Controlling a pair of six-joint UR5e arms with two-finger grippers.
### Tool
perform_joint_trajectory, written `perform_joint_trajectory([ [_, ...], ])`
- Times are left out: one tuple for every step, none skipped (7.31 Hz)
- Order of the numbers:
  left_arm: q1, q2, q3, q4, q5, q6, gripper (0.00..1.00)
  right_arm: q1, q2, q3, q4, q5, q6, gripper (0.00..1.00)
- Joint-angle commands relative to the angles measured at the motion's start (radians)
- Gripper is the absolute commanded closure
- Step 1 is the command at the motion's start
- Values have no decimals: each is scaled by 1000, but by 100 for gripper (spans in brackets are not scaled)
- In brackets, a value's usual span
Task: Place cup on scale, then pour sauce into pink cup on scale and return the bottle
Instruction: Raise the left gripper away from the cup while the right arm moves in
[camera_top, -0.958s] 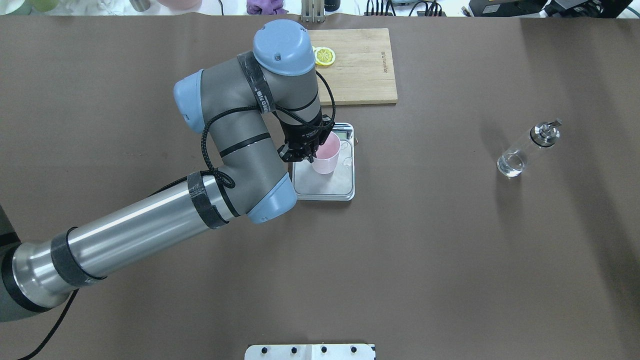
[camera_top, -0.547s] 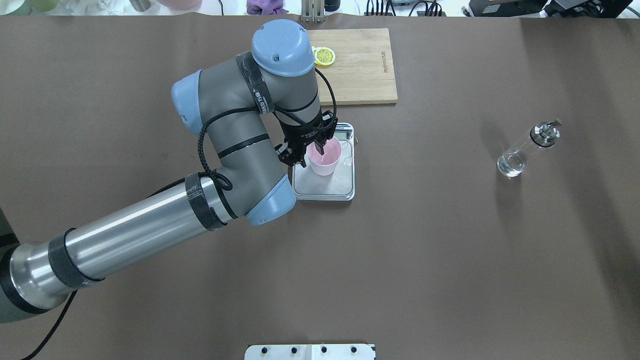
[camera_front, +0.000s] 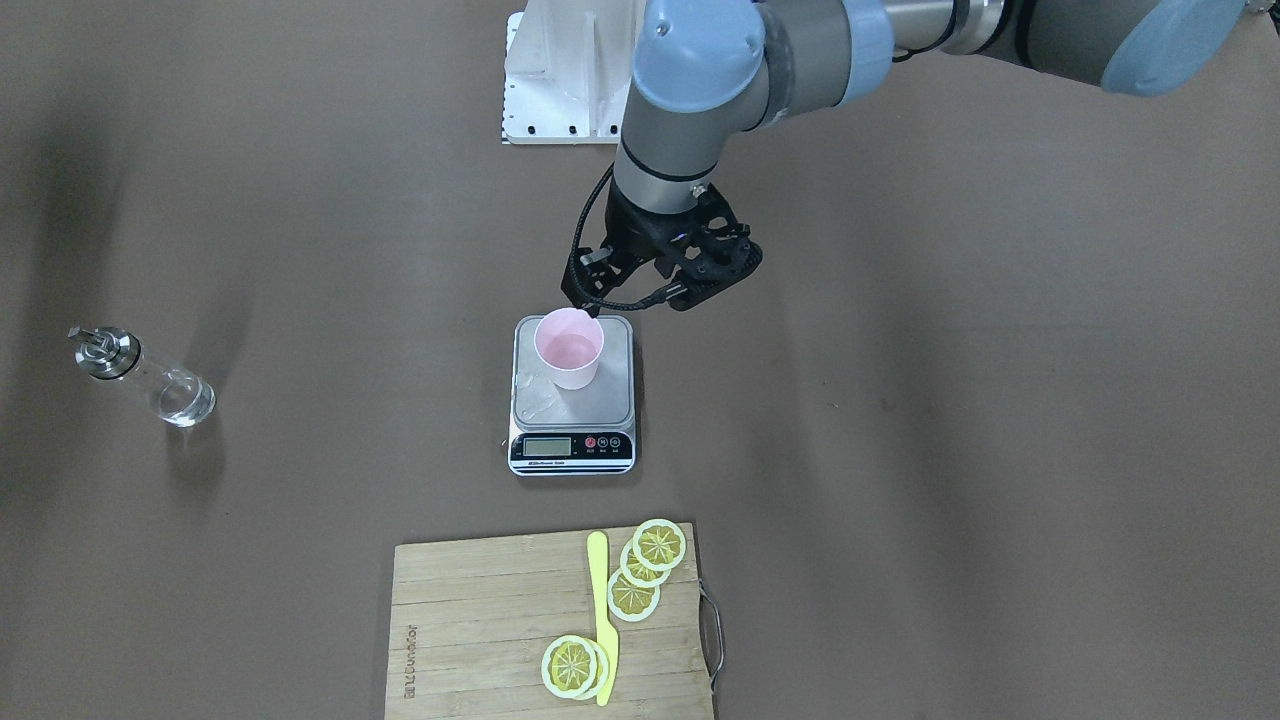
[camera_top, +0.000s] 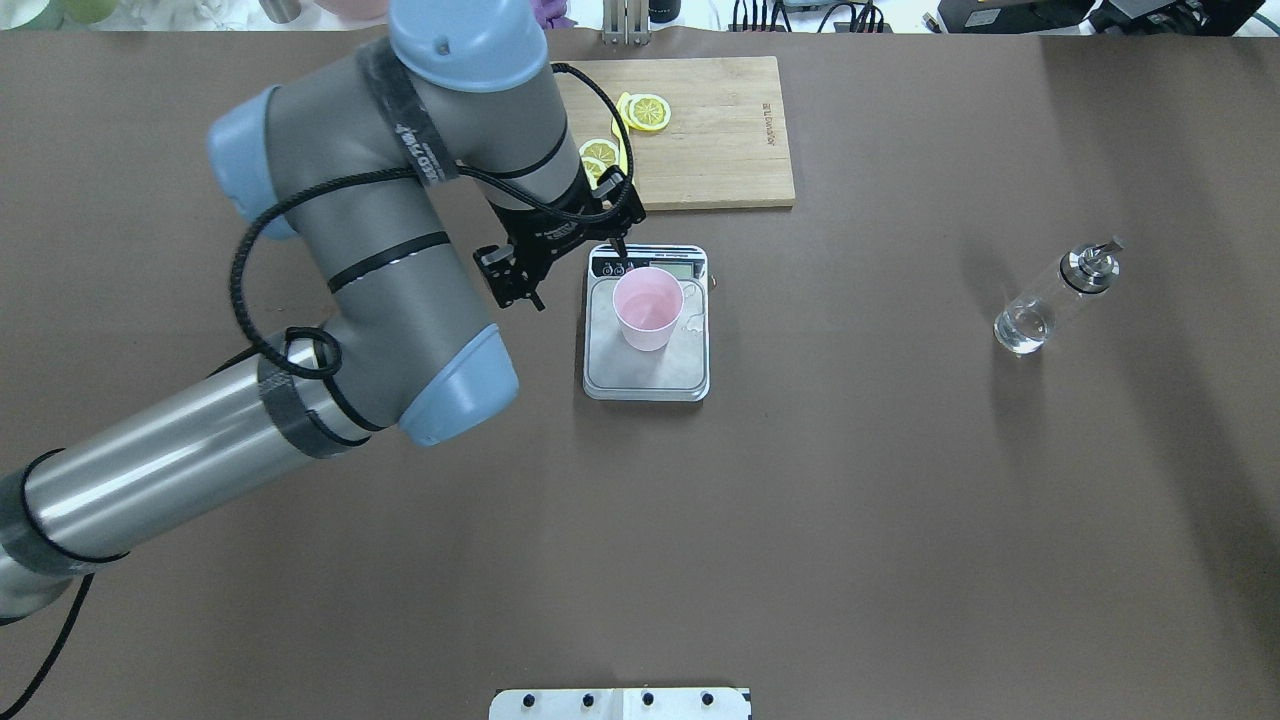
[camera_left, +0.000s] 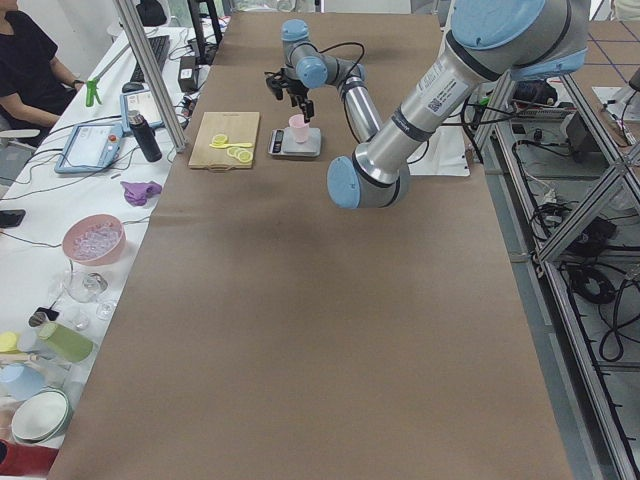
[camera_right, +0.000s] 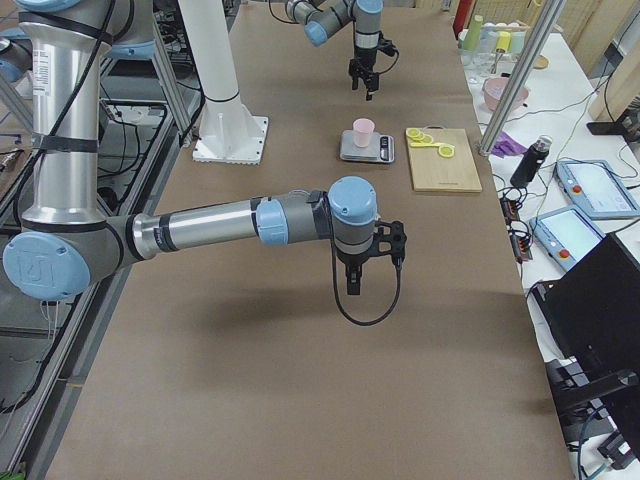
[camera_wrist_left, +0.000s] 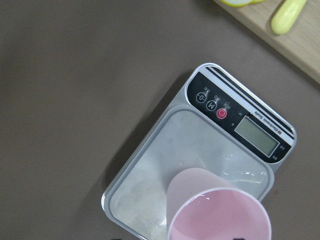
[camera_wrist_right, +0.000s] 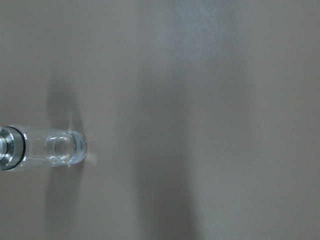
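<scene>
The pink cup (camera_top: 648, 305) stands upright on the scale (camera_top: 640, 378); it also shows in the front view (camera_front: 568, 350) and close up in the left wrist view (camera_wrist_left: 220, 215). My left gripper (camera_top: 580, 285) is open and empty. It hangs above the scale's left far corner, clear of the cup, as the front view (camera_front: 632, 297) also shows. The glass bottle (camera_top: 1050, 300) with clear sauce stands far right on the table, apart from both arms. My right gripper (camera_right: 352, 285) points down above the table; it is open. Its wrist view shows the bottle (camera_wrist_right: 45, 147) at the left edge.
A wooden cutting board (camera_top: 720, 140) with lemon slices (camera_front: 650, 560) and a yellow knife (camera_front: 600, 610) lies just beyond the scale. Wet spots lie on the scale platform (camera_wrist_left: 165, 160). The robot's white base plate (camera_top: 620, 703) is at the near edge.
My left gripper has let go of the cup's rim, opened, and risen back to the left and away. The cup stays on the scale. The bottle has not moved.
</scene>
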Motion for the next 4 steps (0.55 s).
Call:
perform_joint_trajectory([
  [-36, 99, -133, 36, 4, 44, 1, -82, -1, 155, 1, -14, 177, 0],
  [-39, 104, -135, 36, 5, 49, 1, -151, 1, 223, 5, -21, 271, 0],
  [-45, 106, -133, 36, 5, 50, 1, -187, -1, 252, 80, -65, 317, 0],
  [-47, 121, -141, 34, 5, 49, 1, -257, -4, 259, 206, -126, 482, 0],
])
